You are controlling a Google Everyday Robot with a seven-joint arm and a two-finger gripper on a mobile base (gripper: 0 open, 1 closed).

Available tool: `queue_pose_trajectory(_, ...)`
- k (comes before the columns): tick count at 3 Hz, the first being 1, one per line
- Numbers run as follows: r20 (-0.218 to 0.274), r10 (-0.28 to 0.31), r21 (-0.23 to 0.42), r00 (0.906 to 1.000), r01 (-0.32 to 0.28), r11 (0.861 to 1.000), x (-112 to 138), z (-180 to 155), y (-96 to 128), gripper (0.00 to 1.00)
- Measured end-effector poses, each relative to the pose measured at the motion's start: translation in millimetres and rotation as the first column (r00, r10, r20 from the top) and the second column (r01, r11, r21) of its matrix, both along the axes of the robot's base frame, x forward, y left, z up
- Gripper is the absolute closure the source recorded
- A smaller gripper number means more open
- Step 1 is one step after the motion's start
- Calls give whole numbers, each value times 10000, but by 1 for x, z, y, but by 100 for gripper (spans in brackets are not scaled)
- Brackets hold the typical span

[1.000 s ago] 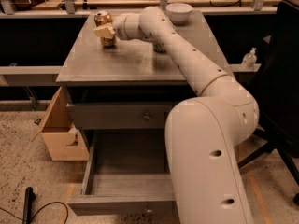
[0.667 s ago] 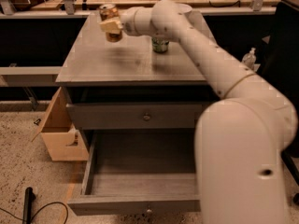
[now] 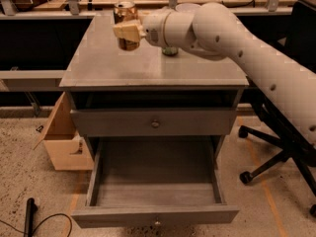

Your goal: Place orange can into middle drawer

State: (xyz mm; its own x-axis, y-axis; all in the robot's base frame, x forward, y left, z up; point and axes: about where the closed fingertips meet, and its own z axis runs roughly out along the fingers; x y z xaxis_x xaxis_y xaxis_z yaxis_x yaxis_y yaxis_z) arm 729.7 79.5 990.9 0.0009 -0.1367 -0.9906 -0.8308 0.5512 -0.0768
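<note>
My gripper [image 3: 126, 31] is shut on the orange can [image 3: 126, 17], a copper-orange can with a silver top, and holds it upright in the air above the back left of the grey cabinet top [image 3: 113, 68]. The white arm reaches in from the right. The middle drawer [image 3: 154, 215] is pulled fully open below, grey, with a small round knob on its front, and nothing inside. The closed drawer front [image 3: 155, 123] with its own knob sits above it.
A green-and-white can [image 3: 170, 51] stands on the cabinet top, mostly hidden behind my arm. A cardboard box [image 3: 64, 139] sits on the floor left of the cabinet. An office chair base [image 3: 269, 157] is at the right. A black cable [image 3: 29, 221] lies at bottom left.
The gripper has lifted the orange can off the cabinet top and carried it higher. The arm now fills less of the foreground.
</note>
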Motion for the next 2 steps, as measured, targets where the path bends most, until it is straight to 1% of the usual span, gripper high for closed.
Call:
queue_pose_trajectory(1,-248,761,-215,9968,-766,9968,-81,-18,4,100)
queue_pose_trajectory(2,-832,958,-419,9919,-995,9942,-136,-61,6,100)
